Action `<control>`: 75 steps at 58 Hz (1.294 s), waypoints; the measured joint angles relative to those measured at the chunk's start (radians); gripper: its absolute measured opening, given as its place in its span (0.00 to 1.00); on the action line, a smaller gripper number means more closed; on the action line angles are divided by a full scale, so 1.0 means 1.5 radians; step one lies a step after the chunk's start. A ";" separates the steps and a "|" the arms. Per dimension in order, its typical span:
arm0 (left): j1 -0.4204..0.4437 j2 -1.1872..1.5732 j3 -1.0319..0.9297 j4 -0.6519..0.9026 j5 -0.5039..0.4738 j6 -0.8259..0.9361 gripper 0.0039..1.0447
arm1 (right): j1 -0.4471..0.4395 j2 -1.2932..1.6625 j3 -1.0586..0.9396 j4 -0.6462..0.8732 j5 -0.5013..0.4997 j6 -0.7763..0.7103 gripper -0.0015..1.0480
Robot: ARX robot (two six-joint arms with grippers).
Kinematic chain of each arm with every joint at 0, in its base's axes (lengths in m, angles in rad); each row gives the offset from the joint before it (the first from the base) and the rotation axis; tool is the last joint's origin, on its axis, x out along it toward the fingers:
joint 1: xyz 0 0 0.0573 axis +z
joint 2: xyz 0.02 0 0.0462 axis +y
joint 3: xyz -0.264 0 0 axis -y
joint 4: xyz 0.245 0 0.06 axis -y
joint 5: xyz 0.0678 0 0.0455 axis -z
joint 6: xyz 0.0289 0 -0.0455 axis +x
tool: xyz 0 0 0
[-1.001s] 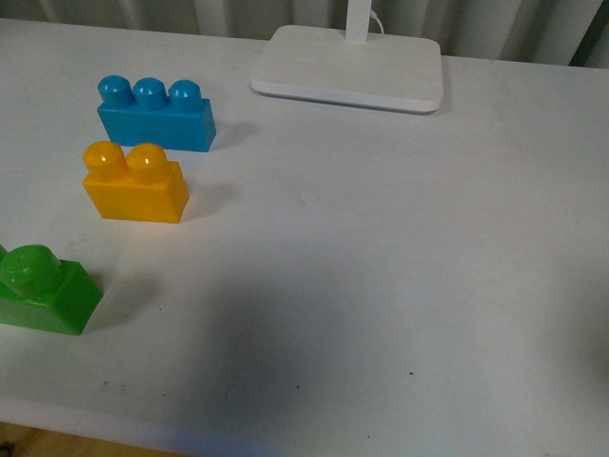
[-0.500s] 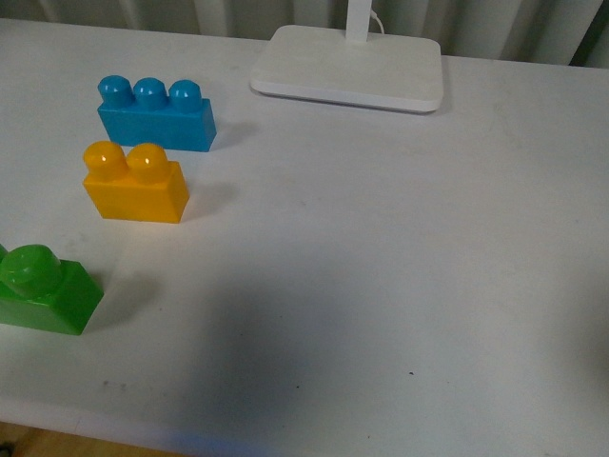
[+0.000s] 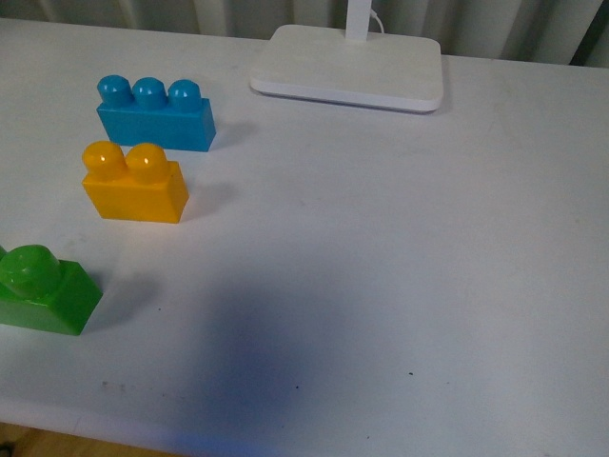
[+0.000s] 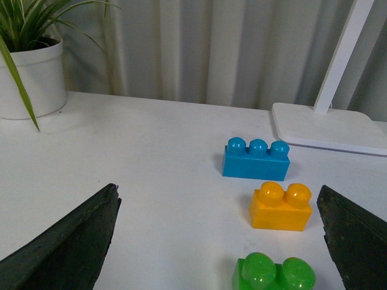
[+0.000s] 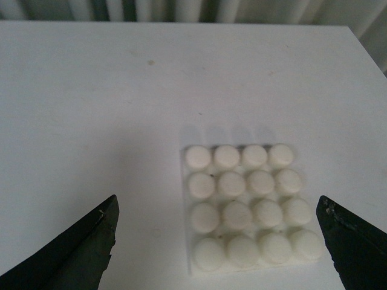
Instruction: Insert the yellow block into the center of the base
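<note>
The yellow block [image 3: 134,183], orange-yellow with two rounded studs, stands on the white table at the left in the front view. It also shows in the left wrist view [image 4: 281,207], ahead of my open left gripper [image 4: 221,248] and toward one finger. The base [image 5: 249,205], a flat white plate with a 4x4 grid of studs, shows only in the right wrist view, lying between the spread fingers of my open, empty right gripper [image 5: 217,248]. Neither gripper shows in the front view.
A blue three-stud brick [image 3: 155,113] stands behind the yellow block. A green brick [image 3: 43,290] stands at the table's front left. A white lamp stand [image 3: 348,66] is at the back. A potted plant [image 4: 30,72] stands far off in the left wrist view.
</note>
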 joint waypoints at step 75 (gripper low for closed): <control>0.000 0.000 0.000 0.000 0.000 0.000 0.94 | -0.141 0.453 0.287 -0.163 -0.094 -0.246 0.91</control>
